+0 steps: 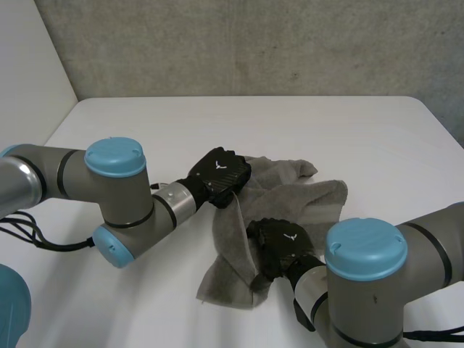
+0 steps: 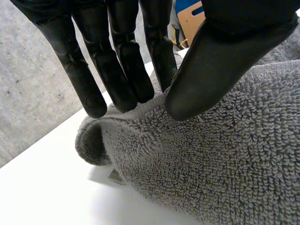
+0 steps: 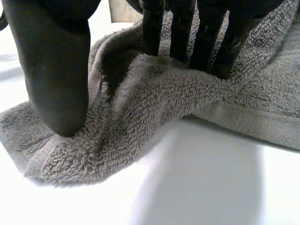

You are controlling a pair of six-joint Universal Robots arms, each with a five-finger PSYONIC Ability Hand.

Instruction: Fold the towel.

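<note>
On the towel (image 1: 293, 194), left hand (image 1: 217, 174) and right hand (image 1: 279, 246), fingers (image 2: 117, 70) tight around raised folds.

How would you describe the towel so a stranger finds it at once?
Look at the middle of the white table. There the left hand and the right hand both pinch the towel. It is grey, fluffy and crumpled, unlike the black hands.

Grey towel (image 1: 290, 192); white table (image 1: 217, 123); black left hand (image 1: 217, 174), black right hand (image 1: 279, 243).
</note>
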